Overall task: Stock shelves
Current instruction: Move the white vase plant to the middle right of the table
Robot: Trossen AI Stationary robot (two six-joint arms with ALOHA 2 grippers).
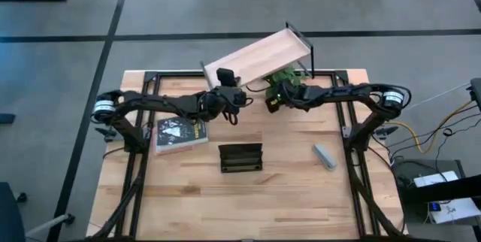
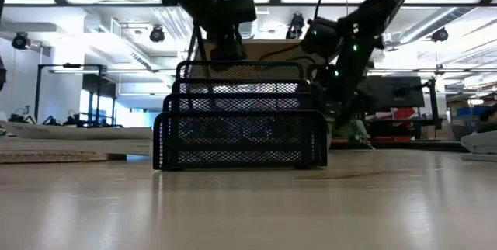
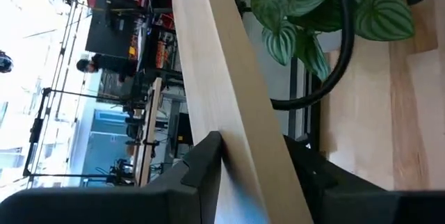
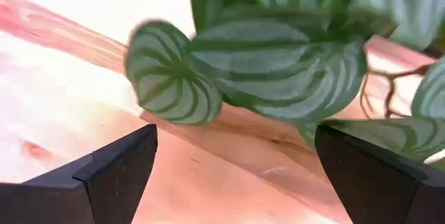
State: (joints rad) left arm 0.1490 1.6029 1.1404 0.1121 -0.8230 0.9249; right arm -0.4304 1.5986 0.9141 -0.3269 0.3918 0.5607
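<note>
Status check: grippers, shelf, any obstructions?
Left gripper shut on shelf board edge. Right gripper open, at plant. Plant sits beside tilted shelf.

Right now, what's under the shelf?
Striped green plant leaves poke out from under the shelf board's near edge. The left hand is shut on that edge; the right hand is open by the leaves. Any pot and whatever else sits beneath is covered.
</note>
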